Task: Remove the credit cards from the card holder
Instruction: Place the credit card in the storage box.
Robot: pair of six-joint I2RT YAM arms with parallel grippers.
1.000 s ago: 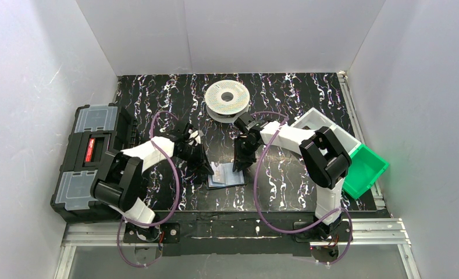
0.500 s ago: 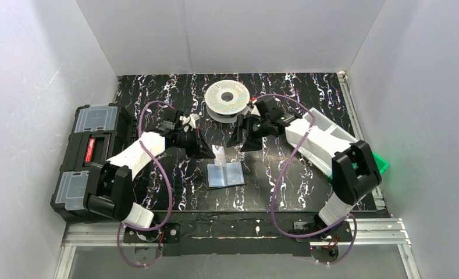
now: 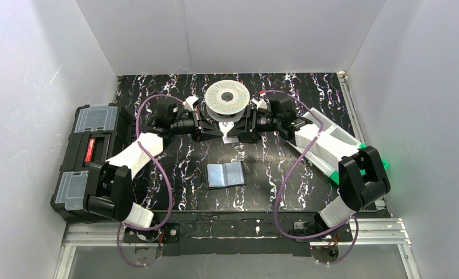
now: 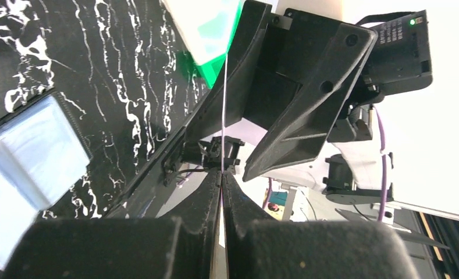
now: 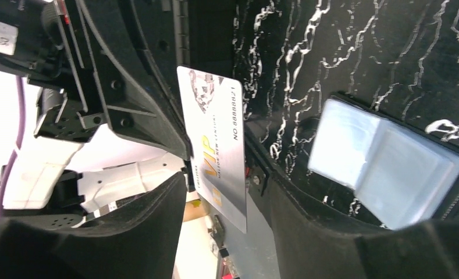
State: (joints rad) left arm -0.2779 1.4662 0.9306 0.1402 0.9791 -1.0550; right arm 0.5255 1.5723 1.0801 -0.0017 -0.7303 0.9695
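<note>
Card holder (image 3: pixel 226 174) open (card (image 5: pixel 215 145) aloft)

Card holder (image 3: pixel 226 174) lying open at centre of table (image 3: pixel 308 87), spool (image 3: pixel 227 97) behind it, toolbox (image 3: pixel 90 157) to its left, bin (image 4: pixel 214 65) to its right; between holder and spool, a credit card (image 5: pixel 212 139) held aloft where left gripper (image 4: pixel 221 174) and right gripper (image 5: pixel 218 174) meet.

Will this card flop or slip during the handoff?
Probably stiff: the credit card runs dead straight though the left fingers pinch only one end. Its smooth printed face may slip. So thin, likely very light.
</note>
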